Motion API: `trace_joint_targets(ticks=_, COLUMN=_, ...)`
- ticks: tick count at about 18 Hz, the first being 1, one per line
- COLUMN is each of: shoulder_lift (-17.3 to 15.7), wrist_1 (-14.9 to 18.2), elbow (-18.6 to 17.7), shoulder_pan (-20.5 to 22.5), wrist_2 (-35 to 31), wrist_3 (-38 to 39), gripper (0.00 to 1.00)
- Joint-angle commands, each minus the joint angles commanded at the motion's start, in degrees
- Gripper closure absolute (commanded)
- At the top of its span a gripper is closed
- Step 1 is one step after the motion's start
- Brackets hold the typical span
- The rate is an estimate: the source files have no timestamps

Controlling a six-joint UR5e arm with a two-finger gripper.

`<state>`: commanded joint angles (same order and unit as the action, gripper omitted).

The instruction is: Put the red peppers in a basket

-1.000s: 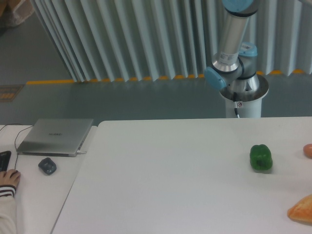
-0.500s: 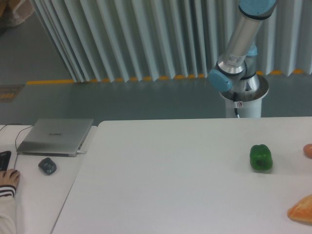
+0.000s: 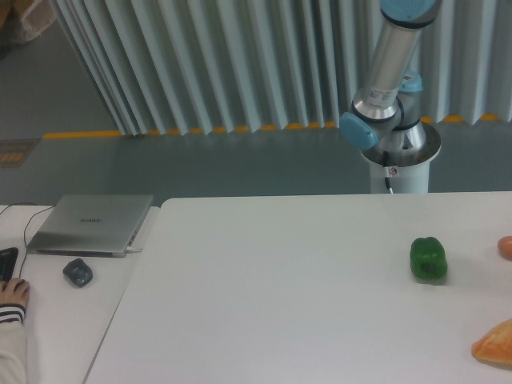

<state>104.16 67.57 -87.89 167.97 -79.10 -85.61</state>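
1. Red peppers, here apparently one small reddish rounded item (image 3: 506, 247), show only as a sliver cut off by the right edge of the view, lying on the white table (image 3: 280, 280); too little is visible to be sure of its identity.
2. Just left of it sits a glossy green bell pepper (image 3: 428, 258); nearer the camera, an orange-tan wedge-shaped item (image 3: 494, 345) lies at the right edge; all three lie apart from one another.
3. No basket appears anywhere in view.
4. Behind the table, the grey robot arm with pale blue joint caps (image 3: 386, 68) rises out of the top of the frame; its gripper is out of sight, so the fingers' state cannot be told.
5. Judged from this, nothing is done yet; reaching, grasping, carrying and dropping into the basket all remain.
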Motion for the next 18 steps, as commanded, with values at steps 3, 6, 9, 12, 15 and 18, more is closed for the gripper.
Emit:
trace_joint_targets(ticks=3, shoulder_lift=-2.73, wrist_1=4.58, elbow=0.00, shoulder_pan=-5.89, wrist_2=-0.09, wrist_3=-0.26, gripper=0.00)
trace_joint_targets(ticks=6, shoulder_lift=-3.35, wrist_1=5.73, elbow=-0.09, shoulder_pan=-10.72, wrist_2=-0.79, wrist_3=-0.88, gripper=0.00)
trace_joint_targets(ticks=9, shoulder_lift=-2.83, wrist_1=6.26, elbow=-0.44, shoulder_pan=-15.73, wrist_2=-8.07, wrist_3=-3.59, gripper=0.00)
trace_joint_targets(ticks=12, shoulder_lift=-2.56, wrist_1=7.92, elbow=-0.44, shoulder_pan=-16.19, wrist_2=-10.28, wrist_3=-10.43, gripper=0.00)
trace_joint_targets(ticks=15, shoulder_lift=-2.56, wrist_1=9.16, elbow=-0.18, shoulder_pan=-16.10, wrist_2=-11.59, wrist_3=-18.70, gripper=0.00)
trace_joint_targets(ticks=18, shoulder_lift=-2.04, wrist_1=8.81, elbow=-0.70, shoulder_pan=-17.49, wrist_2=-12.04, wrist_3=-20.20, gripper=0.00)
